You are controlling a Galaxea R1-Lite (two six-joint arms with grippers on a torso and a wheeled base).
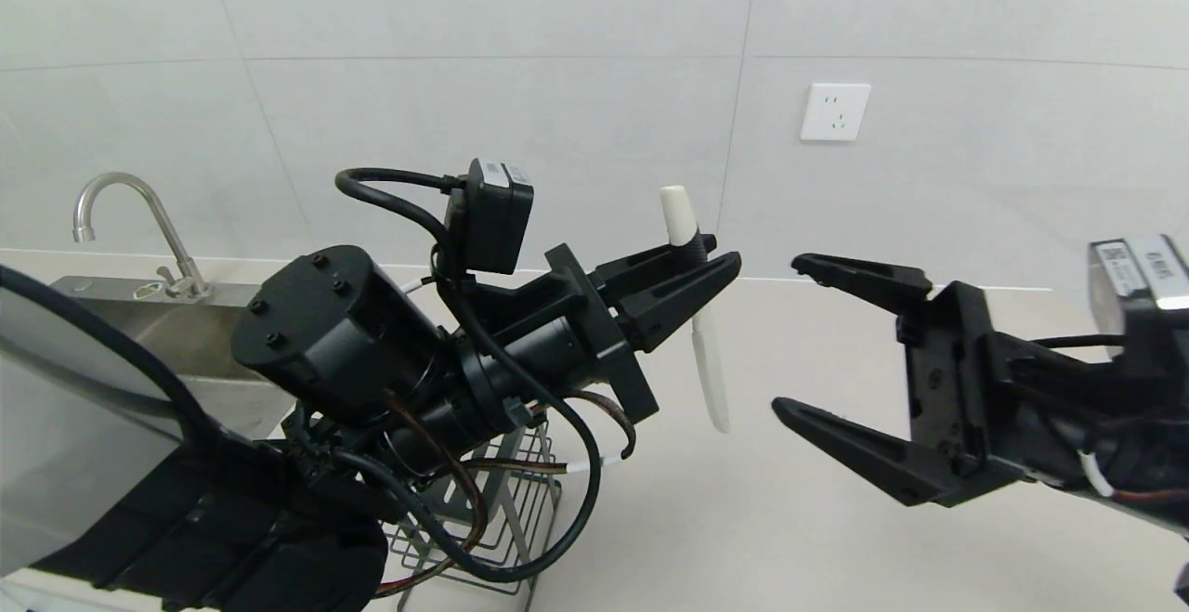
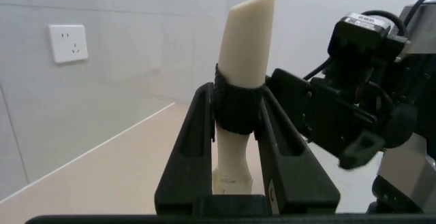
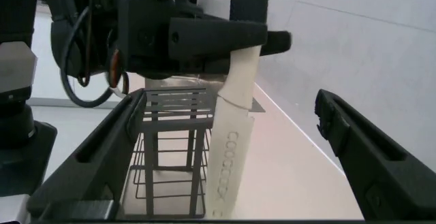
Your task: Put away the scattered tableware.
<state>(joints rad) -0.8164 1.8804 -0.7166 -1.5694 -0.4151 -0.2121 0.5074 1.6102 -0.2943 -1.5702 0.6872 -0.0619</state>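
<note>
A sink (image 1: 186,333) with a curved tap (image 1: 121,213) sits at the left end of the counter (image 1: 790,538); just right of it, by the counter's front edge, stands a wire rack (image 1: 502,491). Above and right of the rack, the left gripper (image 1: 692,292) is clamped on a white knife (image 1: 711,380), held clear of the counter, long axis upright, handle up, blade down; the right gripper (image 1: 790,335) is near the blade, jaws wide apart, mouth facing it. The left arm is nearer the rack, which lies down and left of the blade.
</note>
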